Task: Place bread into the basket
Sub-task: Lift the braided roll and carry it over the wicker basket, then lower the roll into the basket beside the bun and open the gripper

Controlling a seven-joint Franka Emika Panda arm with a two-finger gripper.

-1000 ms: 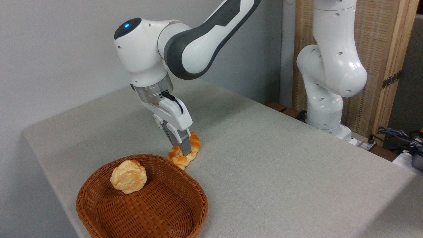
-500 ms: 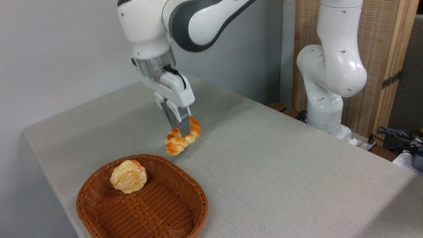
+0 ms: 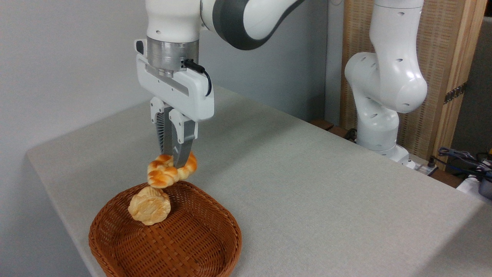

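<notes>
Hanging above the far rim of the wicker basket (image 3: 215,254), the end effector (image 3: 173,161) is clamped on the braided loaf (image 3: 165,175) near its middle, so the bread rides roughly level, clear of the table (image 3: 307,184). A round ridged bun (image 3: 149,206) already lies in the basket just under the loaf; releasing nearer the empty front half would likely avoid stacking.

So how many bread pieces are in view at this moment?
2. The braided loaf hangs in the shut gripper above the far rim of the wicker basket; the round ridged bun lies inside the basket. Nothing seems hidden.
</notes>
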